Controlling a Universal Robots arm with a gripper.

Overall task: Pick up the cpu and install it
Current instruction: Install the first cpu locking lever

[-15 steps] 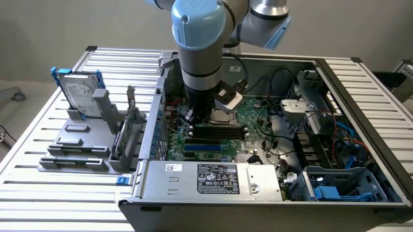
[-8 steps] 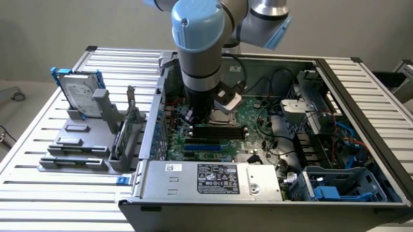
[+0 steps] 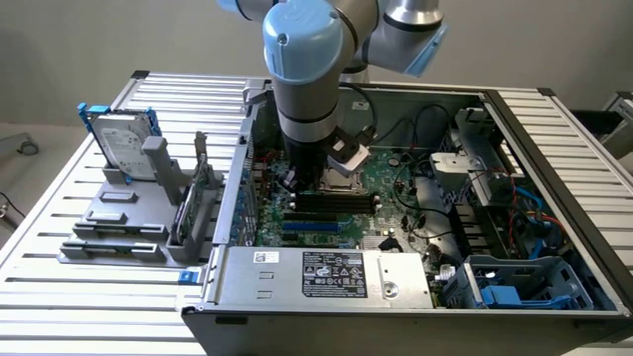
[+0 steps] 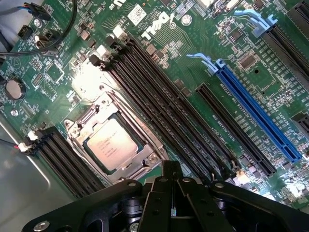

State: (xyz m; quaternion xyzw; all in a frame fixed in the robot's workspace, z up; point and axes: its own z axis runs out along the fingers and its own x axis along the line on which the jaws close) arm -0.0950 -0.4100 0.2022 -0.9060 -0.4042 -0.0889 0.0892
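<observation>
The small square silvery-grey cpu (image 4: pixel 110 146) lay seated in the metal-framed socket (image 4: pixel 99 116) on the green motherboard (image 4: pixel 231 43); the black gripper (image 4: pixel 172 193) hovered just beside it, fingers closed, holding nothing.

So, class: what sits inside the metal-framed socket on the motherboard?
The cpu lies flat inside the socket frame, its silvery top showing. The contacts beneath it are covered.
</observation>
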